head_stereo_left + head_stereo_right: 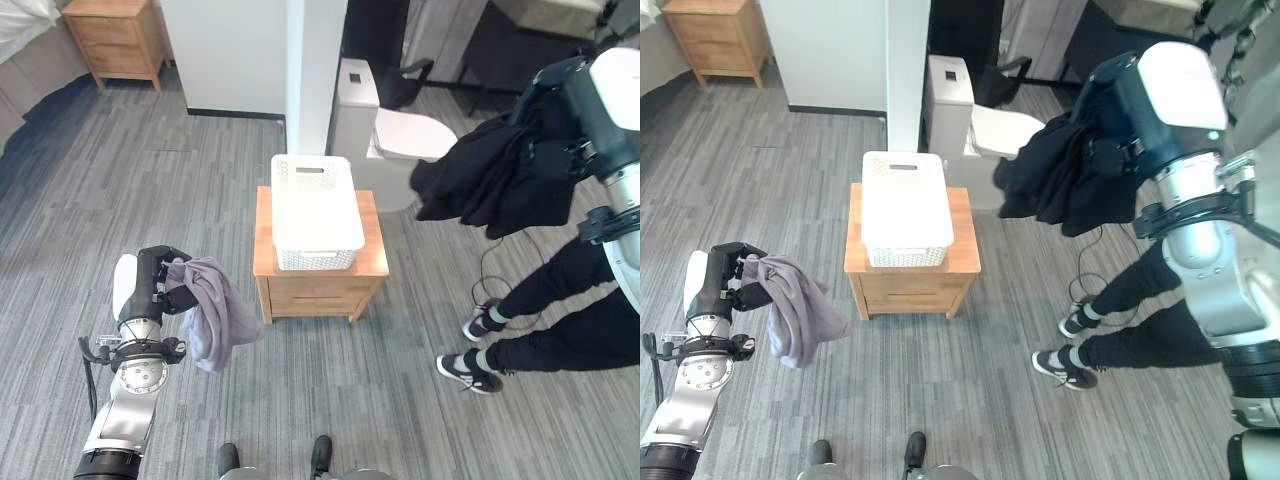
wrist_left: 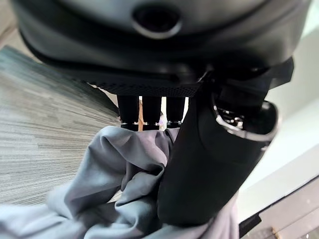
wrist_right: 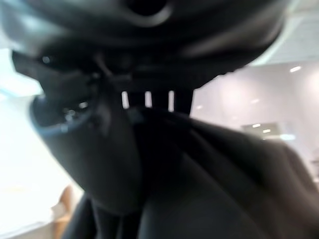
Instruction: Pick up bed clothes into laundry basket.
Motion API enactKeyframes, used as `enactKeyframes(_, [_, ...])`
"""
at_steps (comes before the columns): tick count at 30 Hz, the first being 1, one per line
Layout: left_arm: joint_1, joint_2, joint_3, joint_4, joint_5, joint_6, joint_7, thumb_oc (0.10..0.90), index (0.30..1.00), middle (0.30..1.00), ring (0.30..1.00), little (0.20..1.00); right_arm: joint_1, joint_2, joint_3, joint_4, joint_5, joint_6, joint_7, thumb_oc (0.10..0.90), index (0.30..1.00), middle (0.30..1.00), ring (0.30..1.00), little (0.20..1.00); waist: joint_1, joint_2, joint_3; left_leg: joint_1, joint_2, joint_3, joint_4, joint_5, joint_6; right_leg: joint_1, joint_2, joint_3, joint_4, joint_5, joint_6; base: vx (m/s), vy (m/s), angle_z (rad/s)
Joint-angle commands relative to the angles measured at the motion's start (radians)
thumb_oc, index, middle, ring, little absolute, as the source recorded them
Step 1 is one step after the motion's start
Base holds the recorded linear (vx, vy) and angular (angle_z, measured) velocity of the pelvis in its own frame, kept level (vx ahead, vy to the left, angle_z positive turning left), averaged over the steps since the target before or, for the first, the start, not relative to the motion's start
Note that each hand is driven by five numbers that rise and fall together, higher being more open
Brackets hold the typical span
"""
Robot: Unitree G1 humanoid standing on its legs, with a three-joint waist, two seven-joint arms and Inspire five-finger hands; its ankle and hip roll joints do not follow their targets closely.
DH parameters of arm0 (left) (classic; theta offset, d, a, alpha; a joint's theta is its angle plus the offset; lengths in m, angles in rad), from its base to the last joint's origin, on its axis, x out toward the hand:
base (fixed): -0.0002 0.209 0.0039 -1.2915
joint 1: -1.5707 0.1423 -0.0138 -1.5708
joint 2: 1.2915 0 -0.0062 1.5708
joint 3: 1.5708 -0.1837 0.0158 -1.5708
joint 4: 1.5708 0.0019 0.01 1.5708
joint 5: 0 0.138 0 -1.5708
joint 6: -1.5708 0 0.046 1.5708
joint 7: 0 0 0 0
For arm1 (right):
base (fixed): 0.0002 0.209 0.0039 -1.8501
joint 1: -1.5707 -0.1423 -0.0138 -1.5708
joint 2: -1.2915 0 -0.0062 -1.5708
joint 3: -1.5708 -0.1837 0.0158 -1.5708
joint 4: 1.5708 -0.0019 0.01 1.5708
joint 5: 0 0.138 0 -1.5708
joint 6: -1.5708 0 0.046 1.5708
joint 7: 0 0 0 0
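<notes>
A white laundry basket [image 1: 315, 210] stands on a small wooden nightstand [image 1: 372, 262] in the middle of the room. My left hand [image 1: 158, 280] is at the lower left, left of the nightstand, shut on a grey garment [image 1: 215, 312] that hangs down from it; its thumb [image 2: 204, 164] presses the grey cloth [image 2: 124, 179] against the fingers. My right hand [image 1: 1120, 105] is raised at the upper right, shut on a black garment [image 1: 1060, 185] that drapes down over the floor to the right of the basket.
A person's legs in black trousers and dark shoes [image 1: 470, 370] stretch across the floor at the right, near a white toilet [image 1: 395, 135]. A white pillar [image 1: 310, 70] rises behind the nightstand. Another wooden nightstand [image 1: 115, 40] stands at the far left.
</notes>
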Motion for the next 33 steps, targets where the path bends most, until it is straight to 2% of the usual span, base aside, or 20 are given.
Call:
enactKeyframes(1, [-0.115, 0.116, -0.042, -0.059, -0.033, -0.111, 0.032, 0.4, 0.3, 0.3, 0.3, 0.3, -0.206, 0.084, 0.122, 0.129, -0.019, 0.02, -0.072, 0.4, 0.3, 0.3, 0.3, 0.3, 0.054, -0.025, -0.13, -0.076, -0.016, -0.053, 0.046, -0.056, -0.001, 0.094, -0.228, -0.074, 0.008, -0.095, 0.164, 0.05, -0.134, 0.09])
enactKeyframes(3, [-0.131, 0.107, -0.071, -0.029, -0.052, -0.112, 0.032, 0.4, 0.3, 0.3, 0.3, 0.3, -0.271, 0.132, 0.174, 0.212, -0.016, 0.027, -0.083, 0.4, 0.3, 0.3, 0.3, 0.3, 0.083, -0.029, -0.091, -0.151, -0.019, -0.055, 0.173, -0.071, -0.005, 0.12, -0.241, -0.115, 0.008, -0.115, 0.148, 0.02, -0.158, -0.08])
enactKeyframes(4, [-0.151, 0.101, -0.09, -0.007, -0.06, -0.109, 0.036, 0.4, 0.3, 0.3, 0.3, 0.3, -0.288, 0.147, 0.186, 0.255, -0.009, 0.031, -0.093, 0.4, 0.3, 0.3, 0.3, 0.3, 0.084, -0.033, -0.072, -0.202, -0.011, -0.018, 0.227, -0.064, -0.008, 0.136, -0.249, -0.153, 0.008, -0.123, 0.144, -0.03, -0.09, -0.06])
enactKeyframes(5, [-0.155, 0.101, -0.092, -0.004, -0.06, -0.11, 0.038, 0.4, 0.3, 0.3, 0.3, 0.3, -0.293, 0.146, 0.189, 0.26, -0.008, 0.029, -0.095, 0.4, 0.3, 0.3, 0.3, 0.3, 0.08, -0.032, -0.072, -0.21, -0.01, -0.023, 0.237, -0.068, -0.008, 0.134, -0.248, -0.157, 0.008, -0.124, 0.143, 0.06, -0.072, 0.4])
enactKeyframes(6, [-0.173, 0.098, -0.108, 0.016, -0.069, -0.106, 0.036, 0.4, 0.3, 0.3, 0.3, 0.3, -0.311, 0.153, 0.209, 0.29, -0.018, 0.034, -0.097, 0.4, 0.3, 0.3, 0.3, 0.3, 0.081, -0.034, -0.072, -0.223, 0.002, 0.022, 0.233, -0.069, -0.019, 0.154, -0.246, -0.169, 0.008, -0.151, 0.149, 0.22, 0.033, 0.98])
enactKeyframes(7, [-0.175, 0.099, -0.127, 0.041, -0.065, -0.098, 0.03, 0.4, 0.3, 0.3, 0.3, 0.3, -0.303, 0.166, 0.231, 0.338, -0.05, 0.043, -0.086, 0.4, 0.3, 0.3, 0.3, 0.3, 0.08, -0.013, -0.077, -0.254, 0.037, 0.135, 0.134, 0.027, -0.026, 0.177, -0.233, -0.209, 0.008, -0.172, 0.158, 0.29, 0.101, 1.29])
enactKeyframes(8, [-0.176, 0.104, -0.129, 0.055, -0.061, -0.094, 0.034, 0.4, 0.3, 0.3, 0.3, 0.3, -0.306, 0.163, 0.233, 0.347, -0.057, 0.044, -0.087, 0.4, 0.3, 0.3, 0.3, 0.3, 0.083, -0.009, -0.077, -0.281, 0.061, 0.168, 0.106, 0.051, -0.031, 0.19, -0.236, -0.227, 0.008, -0.181, 0.161, 0.31, 0.176, 1.23])
enactKeyframes(10, [-0.185, 0.105, -0.139, 0.08, -0.055, -0.091, 0.041, 0.4, 0.3, 0.3, 0.3, 0.3, -0.3, 0.174, 0.237, 0.374, -0.058, 0.043, -0.092, 0.4, 0.3, 0.3, 0.3, 0.3, 0.083, -0.008, -0.089, -0.301, 0.074, 0.177, 0.057, 0.079, -0.042, 0.202, -0.238, -0.245, 0.008, -0.2, 0.162, 0.29, 0.139, 0.9])
enactKeyframes(11, [-0.156, 0.12, -0.132, 0.086, -0.051, -0.09, 0.019, 0.4, 0.3, 0.3, 0.3, 0.3, -0.283, 0.19, 0.253, 0.412, -0.069, 0.04, -0.074, 0.4, 0.3, 0.3, 0.3, 0.3, 0.073, 0.0, -0.117, -0.269, 0.058, 0.173, 0.007, 0.071, -0.027, 0.229, -0.24, -0.255, 0.008, -0.203, 0.18, 0.42, 0.196, 0.33])
enactKeyframes(14, [-0.136, 0.152, -0.129, 0.109, -0.037, -0.085, -0.004, 0.4, 0.3, 0.3, 0.3, 0.3, -0.305, 0.199, 0.253, 0.494, -0.067, 0.047, -0.074, 0.4, 0.3, 0.3, 0.3, 0.3, 0.067, -0.028, -0.119, -0.231, 0.019, 0.191, 0.009, 0.044, 0.006, 0.229, -0.273, -0.243, 0.135, -0.179, 0.185, 0.4, 0.198, -0.01])
enactKeyframes(17, [-0.143, 0.186, -0.133, 0.15, -0.015, -0.075, 0.015, 0.4, 0.3, 0.3, 0.3, 0.3, -0.366, 0.22, 0.254, 0.55, -0.049, 0.056, -0.093, 0.4, 0.3, 0.3, 0.3, 0.3, 0.054, -0.054, -0.078, -0.165, -0.045, 0.208, 0.007, -0.033, 0.065, 0.096, -0.351, -0.163, 0.396, -0.082, 0.227, 0.21, 0.16, -0.2])
enactKeyframes(18, [-0.143, 0.186, -0.133, 0.151, -0.015, -0.076, 0.015, 0.4, 0.3, 0.3, 0.3, 0.3, -0.367, 0.22, 0.255, 0.551, -0.049, 0.055, -0.093, 0.4, 0.3, 0.3, 0.3, 0.3, 0.055, -0.055, -0.079, -0.165, -0.046, 0.21, 0.007, -0.034, 0.066, 0.092, -0.353, -0.161, 0.399, -0.083, 0.228, 0.2, 0.137, 0.07])
enactKeyframes(19, [-0.132, 0.193, -0.131, 0.157, -0.012, -0.08, 0.016, 0.4, 0.3, 0.3, 0.3, 0.3, -0.398, 0.225, 0.257, 0.568, -0.041, 0.053, -0.101, 0.4, 0.3, 0.3, 0.3, 0.3, 0.035, -0.05, -0.058, -0.128, -0.059, 0.202, -0.001, -0.063, 0.074, 0.006, -0.337, -0.101, 0.425, -0.082, 0.218, 0.22, 0.066, 0.18])
enactKeyframes(21, [-0.134, 0.198, -0.136, 0.17, -0.028, -0.094, 0.011, 0.4, 0.3, 0.3, 0.3, 0.3, -0.436, 0.19, 0.273, 0.579, -0.033, 0.048, -0.102, 0.4, 0.3, 0.3, 0.3, 0.3, 0.007, -0.03, -0.045, -0.105, -0.058, 0.191, -0.005, -0.075, 0.061, -0.064, -0.295, -0.042, 0.329, -0.133, 0.205, 0.27, 0.002, -0.23])
enactKeyframes(22, [-0.136, 0.199, -0.14, 0.175, -0.044, -0.103, 0.004, 0.4, 0.3, 0.3, 0.3, 0.3, -0.46, 0.168, 0.291, 0.579, -0.028, 0.047, -0.102, 0.4, 0.3, 0.3, 0.3, 0.3, -0.01, -0.017, -0.039, -0.093, -0.052, 0.181, -0.005, -0.082, 0.052, -0.071, -0.284, -0.018, 0.25, -0.126, 0.203, 0.24, -0.082, -0.07])
enactKeyframes(24, [-0.126, 0.196, -0.129, 0.184, -0.058, -0.106, 0.016, 0.4, 0.3, 0.3, 0.3, 0.3, -0.453, 0.142, 0.282, 0.581, -0.021, 0.055, -0.114, 0.4, 0.3, 0.3, 0.3, 0.3, -0.037, -0.006, -0.032, -0.068, -0.036, 0.168, -0.007, -0.11, 0.042, -0.108, -0.305, 0.025, 0.124, -0.074, 0.226, 0.26, -0.105, 0.22])
enactKeyframes(25, [-0.126, 0.21, -0.125, 0.191, -0.059, -0.12, -0.008, 0.4, 0.3, 0.3, 0.3, 0.3, -0.442, 0.12, 0.271, 0.58, -0.013, 0.052, -0.093, 0.4, 0.3, 0.3, 0.3, 0.3, -0.042, -0.011, -0.041, -0.06, -0.04, 0.15, -0.007, -0.113, 0.039, -0.096, -0.313, 0.039, 0.095, -0.08, 0.228, 0.23, -0.087, 0.37])
enactKeyframes(28, [-0.091, 0.178, -0.092, 0.209, -0.071, -0.107, -0.004, 0.4, 0.3, 0.3, 0.3, 0.3, -0.393, 0.122, 0.234, 0.535, -0.015, 0.055, -0.086, 0.4, 0.3, 0.3, 0.3, 0.3, -0.048, -0.019, -0.052, -0.032, -0.04, 0.156, -0.005, -0.106, 0.033, -0.085, -0.317, 0.035, 0.094, -0.041, 0.227, 0.21, -0.124, 0.77])
enactKeyframes(31, [-0.042, 0.141, -0.07, 0.21, -0.064, -0.101, -0.007, 0.4, 0.3, 0.3, 0.3, 0.3, -0.348, 0.127, 0.201, 0.493, -0.009, 0.053, -0.091, 0.4, 0.3, 0.3, 0.3, 0.3, -0.061, -0.01, -0.068, -0.018, -0.039, 0.151, -0.004, -0.115, 0.034, -0.06, -0.312, 0.03, 0.063, -0.029, 0.222, 0.19, -0.076, 0.26])
enactKeyframes(33, [0.014, 0.102, -0.033, 0.21, -0.049, -0.088, -0.013, 0.4, 0.3, 0.3, 0.3, 0.3, -0.228, 0.156, 0.123, 0.367, -0.014, 0.048, -0.087, 0.4, 0.3, 0.3, 0.3, 0.3, -0.083, 0.011, -0.077, -0.007, -0.035, 0.147, -0.005, -0.117, 0.03, -0.03, -0.304, 0.021, 0.029, -0.028, 0.221, 0.16, -0.059, 0.22])
